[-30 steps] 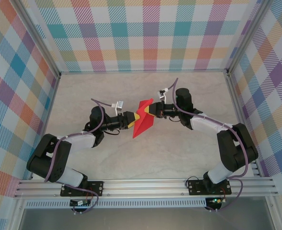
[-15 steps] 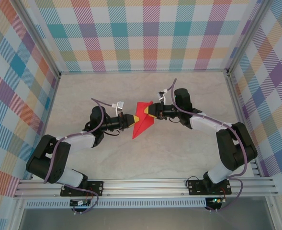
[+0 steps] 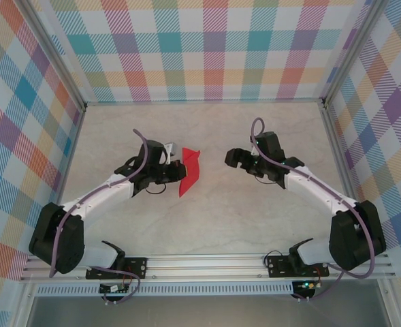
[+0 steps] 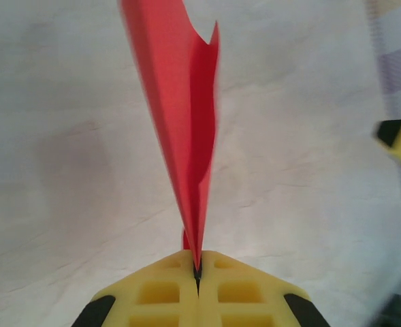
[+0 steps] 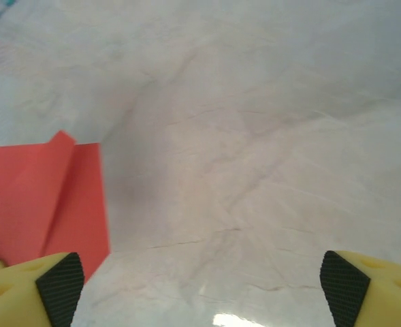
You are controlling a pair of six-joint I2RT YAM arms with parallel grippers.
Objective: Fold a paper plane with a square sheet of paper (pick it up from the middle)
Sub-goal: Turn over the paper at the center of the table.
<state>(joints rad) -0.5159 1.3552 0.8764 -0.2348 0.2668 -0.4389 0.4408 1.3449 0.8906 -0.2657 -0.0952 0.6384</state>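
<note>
Two takes on your red paper (image 3: 190, 174): up top it's a folded wedge over the desk (image 3: 207, 225), left of centre; your left wrist cam has it edge-on, pinched tight by the left end effector (image 4: 197, 271). Right end effector (image 3: 231, 158) gapes wide, well clear.

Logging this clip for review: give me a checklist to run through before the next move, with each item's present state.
1. Hold: the left gripper has its jaws shut on the folded red paper: ok.
2. The right gripper has its jaws open and stands apart from the paper: ok.
3. Paper lifted off the table: ok.
4. Folds finished into a plane: cannot tell; the paper is seen edge-on.
5. Table between the two grippers free of other things: ok.
</note>
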